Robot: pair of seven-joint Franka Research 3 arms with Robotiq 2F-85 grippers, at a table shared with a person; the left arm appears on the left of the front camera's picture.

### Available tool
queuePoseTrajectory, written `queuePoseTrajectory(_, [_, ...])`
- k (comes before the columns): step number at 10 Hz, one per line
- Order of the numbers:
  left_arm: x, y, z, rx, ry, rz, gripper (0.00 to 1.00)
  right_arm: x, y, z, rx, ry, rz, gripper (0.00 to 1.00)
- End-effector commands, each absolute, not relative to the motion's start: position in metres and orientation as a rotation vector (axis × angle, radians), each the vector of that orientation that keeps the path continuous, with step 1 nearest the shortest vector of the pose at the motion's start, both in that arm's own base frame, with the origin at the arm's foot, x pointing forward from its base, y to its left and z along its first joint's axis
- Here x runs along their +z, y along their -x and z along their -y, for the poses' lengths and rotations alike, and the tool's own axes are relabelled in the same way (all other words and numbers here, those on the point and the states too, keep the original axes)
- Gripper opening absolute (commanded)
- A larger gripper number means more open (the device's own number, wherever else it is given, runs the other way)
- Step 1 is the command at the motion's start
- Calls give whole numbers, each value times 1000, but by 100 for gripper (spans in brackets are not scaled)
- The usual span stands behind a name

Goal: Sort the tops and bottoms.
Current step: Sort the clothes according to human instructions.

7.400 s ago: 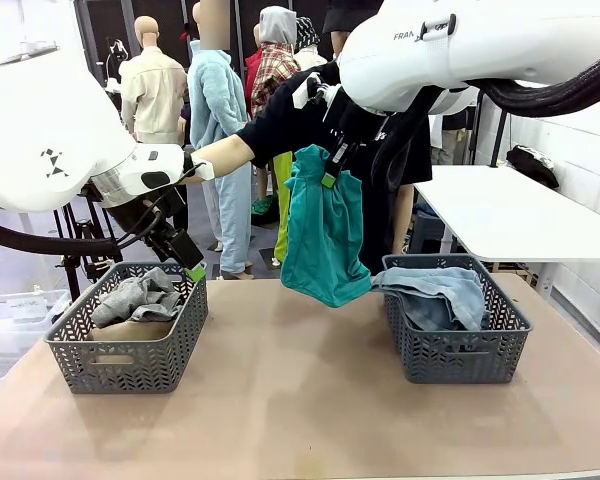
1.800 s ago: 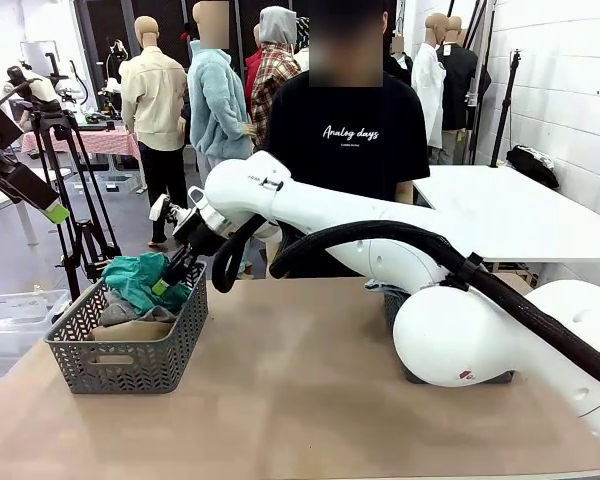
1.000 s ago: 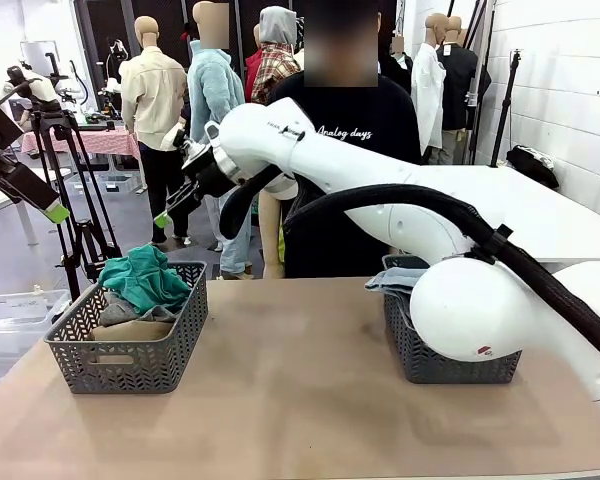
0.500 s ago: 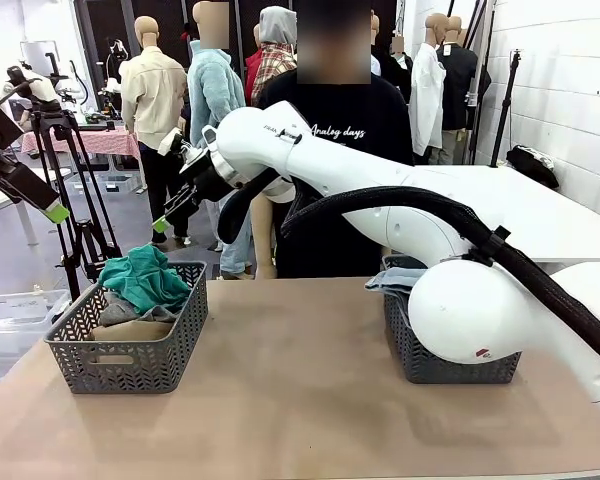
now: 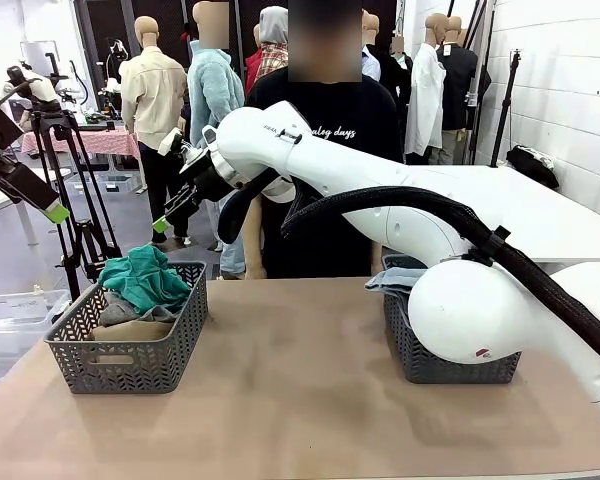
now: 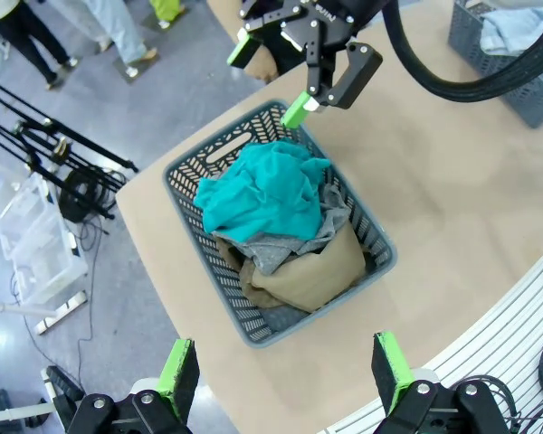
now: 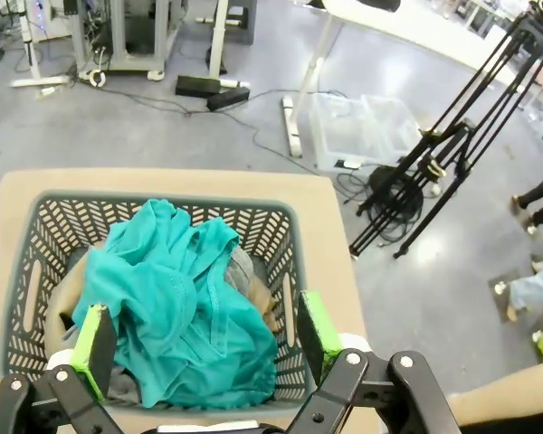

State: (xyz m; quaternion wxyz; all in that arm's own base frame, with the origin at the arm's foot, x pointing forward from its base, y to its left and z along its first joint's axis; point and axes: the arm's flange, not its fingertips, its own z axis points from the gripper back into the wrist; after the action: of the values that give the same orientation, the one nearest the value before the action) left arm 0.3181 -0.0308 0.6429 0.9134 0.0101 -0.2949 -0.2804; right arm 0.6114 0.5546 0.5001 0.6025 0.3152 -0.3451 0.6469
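The tops lie piled in the left grey basket (image 5: 130, 355): a teal-green tee (image 5: 145, 280) on top, a heather-grey tee (image 5: 120, 312) under it, and a tan khaki garment (image 5: 130, 331) at the bottom. From above, the left wrist view shows the teal tee (image 6: 262, 194), grey tee (image 6: 285, 246) and khaki garment (image 6: 308, 276). My right gripper (image 5: 172, 210) hangs open and empty above that basket, looking down on the teal tee (image 7: 181, 307). My left gripper (image 5: 37, 160) is raised at the far left, open. The bottoms, light blue denim (image 5: 392, 279), lie in the right basket (image 5: 450, 365).
My right arm (image 5: 380, 210) spans the table from right to left. A person in a black tee (image 5: 330, 130) stands at the far edge. Tripods (image 5: 75, 200) and a clear bin (image 7: 362, 131) stand on the floor beyond the left basket.
My right gripper carried the teal tee to the left basket, let it go and rose above it. Over the last second it has only dipped slightly. The left arm has risen and moved aside.
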Motion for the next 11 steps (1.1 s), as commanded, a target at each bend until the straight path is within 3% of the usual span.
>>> queuePoseTrajectory(1, [644, -318, 30, -578, -22, 602, 100, 499, -611, -555, 1501, -722, 791, 100])
queuePoseTrajectory(11, [644, -318, 30, -578, -22, 602, 100, 499, -611, -555, 1501, -722, 791, 100])
